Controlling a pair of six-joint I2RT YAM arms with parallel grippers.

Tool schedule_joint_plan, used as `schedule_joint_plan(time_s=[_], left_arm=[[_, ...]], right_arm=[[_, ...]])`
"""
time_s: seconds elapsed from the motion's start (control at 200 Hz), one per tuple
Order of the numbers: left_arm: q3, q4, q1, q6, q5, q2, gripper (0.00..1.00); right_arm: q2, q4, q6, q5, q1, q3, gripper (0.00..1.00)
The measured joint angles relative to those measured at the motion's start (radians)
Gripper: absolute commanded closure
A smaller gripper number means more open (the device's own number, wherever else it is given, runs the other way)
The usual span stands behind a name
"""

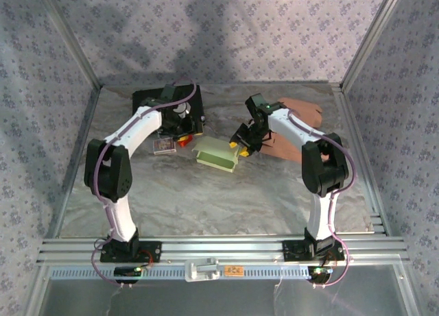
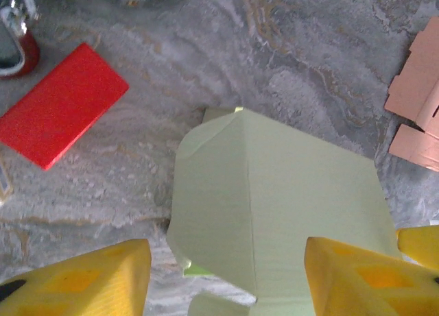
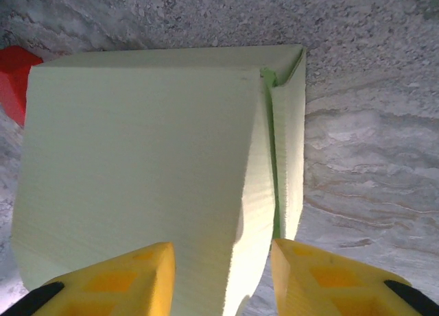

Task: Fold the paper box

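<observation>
- The left claw's yellow plastic fingers sit closest to the left wrist camera. They stand wide apart, one at each lower corner of that view.
- The pale green paper box lies below and between them. The left-hand finger is clear of the cardboard, and the other overlaps the box's near corner.
- In the right wrist view the right claw is also apart. One yellow finger is over the box's broad top panel and the other is just beyond its folded side edge. The raised side wall runs up between them. Whether either finger actually presses the cardboard I cannot tell.
- The box is only partly formed: one large panel is creased and bent over, and a narrow wall stands along one side.
- From above, the box rests near the middle of the grey marbled bench, between the two arms. The right claw is at its right end and the left claw is near its left end.
- A flat red rectangular block lies on the bench left of the box, apart from it. Its corner also shows beside the box in the right wrist view.
- A flat pinkish-brown cardboard sheet lies toward the far right of the bench, well apart from the box.
- A black square tray sits at the far left, under the left arm's wrist.
</observation>
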Motion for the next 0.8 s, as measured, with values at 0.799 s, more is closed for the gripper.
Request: schedule_joint_plan(time_s=[0.799], left_arm=[[0.027, 0.02, -0.051, 0.069, -0.008, 0.115, 0.43]], right_arm=[[0.019, 0.09, 0.105, -0.108, -0.042, -0.023, 0.54]])
